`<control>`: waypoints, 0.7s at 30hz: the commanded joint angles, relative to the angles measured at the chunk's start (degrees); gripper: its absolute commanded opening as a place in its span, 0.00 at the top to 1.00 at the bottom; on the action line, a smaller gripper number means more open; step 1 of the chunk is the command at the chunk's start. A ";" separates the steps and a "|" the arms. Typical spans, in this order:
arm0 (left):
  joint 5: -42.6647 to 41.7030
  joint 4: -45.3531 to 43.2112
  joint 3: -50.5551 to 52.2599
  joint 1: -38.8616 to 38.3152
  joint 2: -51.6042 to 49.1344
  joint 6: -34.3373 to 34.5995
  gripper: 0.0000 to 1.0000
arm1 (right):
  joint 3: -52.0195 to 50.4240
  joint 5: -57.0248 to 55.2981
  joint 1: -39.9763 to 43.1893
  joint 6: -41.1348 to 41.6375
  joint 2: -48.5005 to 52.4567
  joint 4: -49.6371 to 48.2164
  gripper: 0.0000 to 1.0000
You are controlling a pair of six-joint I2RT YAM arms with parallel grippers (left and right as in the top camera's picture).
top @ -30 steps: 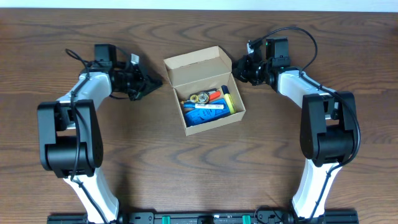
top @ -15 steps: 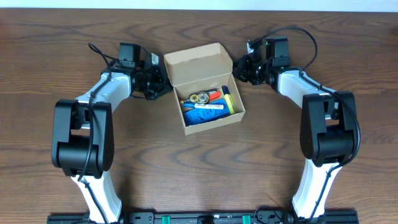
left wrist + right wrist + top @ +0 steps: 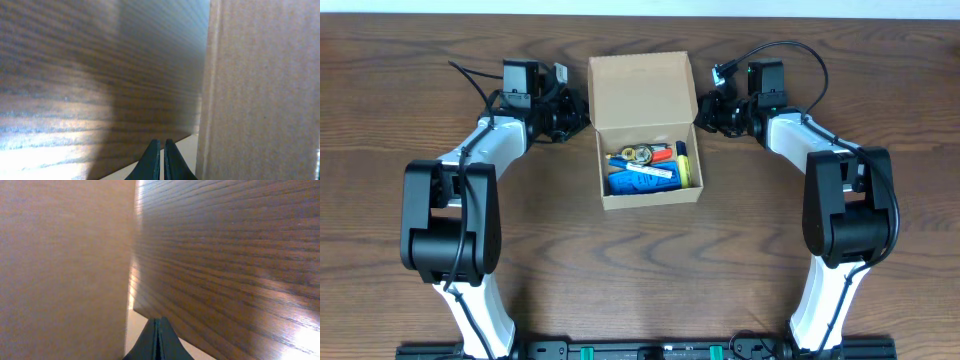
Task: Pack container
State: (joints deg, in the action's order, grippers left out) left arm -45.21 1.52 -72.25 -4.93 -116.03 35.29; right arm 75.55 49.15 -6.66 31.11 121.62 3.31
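The tan cardboard container (image 3: 645,196) sits at the table's middle back, its flap lid (image 3: 640,90) open and leaning away. Inside lie a blue item, an orange marker, a yellow marker and a tape roll. My left gripper (image 3: 582,117) is shut and empty, its tip against the lid's left edge; the left wrist view shows the shut fingers (image 3: 161,150) beside the cardboard wall (image 3: 260,90). My right gripper (image 3: 701,112) is shut and empty at the lid's right edge; the right wrist view shows its shut fingers (image 3: 158,327) beside the cardboard (image 3: 65,270).
The dark wooden table (image 3: 640,270) stretches around the box. The table's far edge (image 3: 640,14) lies just behind the lid. Black cables loop above both wrists.
The left gripper moved right to the lid's left edge. The box has turned from tilted to square with the table and shifted slightly back. The right gripper barely moved.
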 commanded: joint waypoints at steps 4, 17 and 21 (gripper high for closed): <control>-3.21 -2.38 -1.01 0.52 1.01 -3.28 0.94 | -0.09 3.02 0.09 -5.57 0.48 -0.11 0.99; -7.61 -10.25 -1.14 0.63 1.05 -6.60 0.93 | -0.09 5.31 1.75 -12.35 -4.63 -4.22 0.99; -8.55 -11.30 -1.18 0.63 1.07 -6.64 0.93 | -0.09 7.13 1.75 -13.00 -5.57 -5.95 0.99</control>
State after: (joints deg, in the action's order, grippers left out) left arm -51.55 -9.28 -72.25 -4.49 -116.03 29.85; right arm 75.53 52.58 -5.08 20.49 118.85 -1.80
